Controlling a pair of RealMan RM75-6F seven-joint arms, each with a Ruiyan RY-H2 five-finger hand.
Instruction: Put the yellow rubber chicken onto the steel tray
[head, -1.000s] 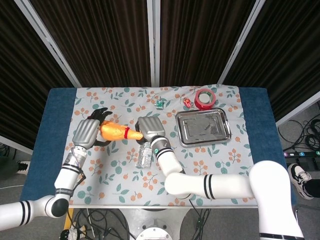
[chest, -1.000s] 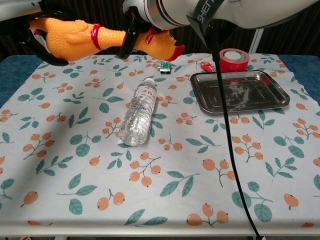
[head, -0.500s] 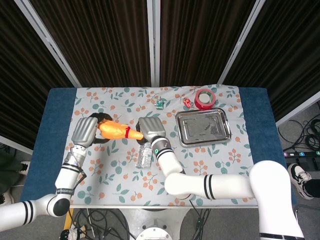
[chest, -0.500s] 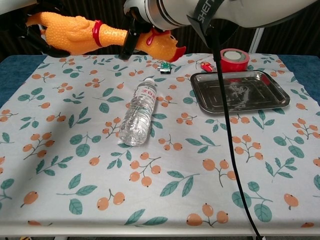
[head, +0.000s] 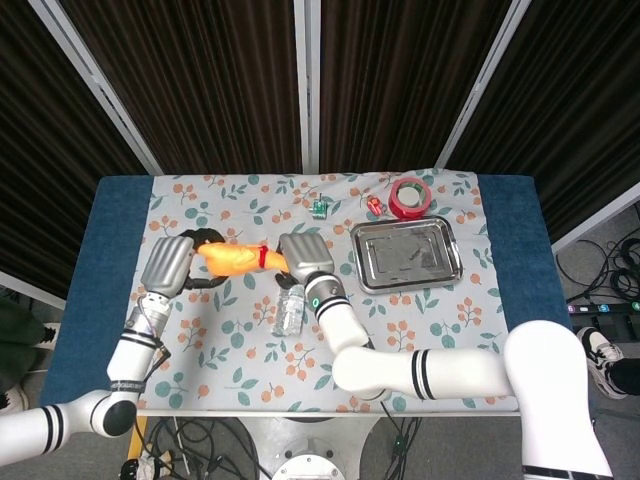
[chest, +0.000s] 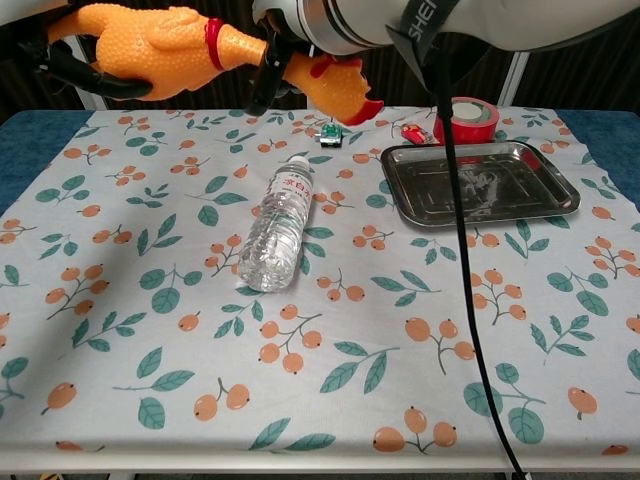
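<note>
From above, the left hand (head: 168, 265) shows its silver back and dark fingers, cupped around the tail end of the yellow rubber chicken (head: 234, 258); the chest view shows its dark fingers (chest: 88, 80) curled under the body. The chicken hangs in the air between both hands, above the left part of the desk. The right hand (head: 300, 258) holds the head end; only the chest view shows the red comb and beak (chest: 345, 95) poking out past it. Below lies a clear plastic water bottle (chest: 278, 223) on the floral tablecloth (chest: 400, 330). To the right, the rectangular steel tray (chest: 557, 195) sits flat with bare cloth in front, a red tape roll (chest: 468, 119) just behind it.
</note>
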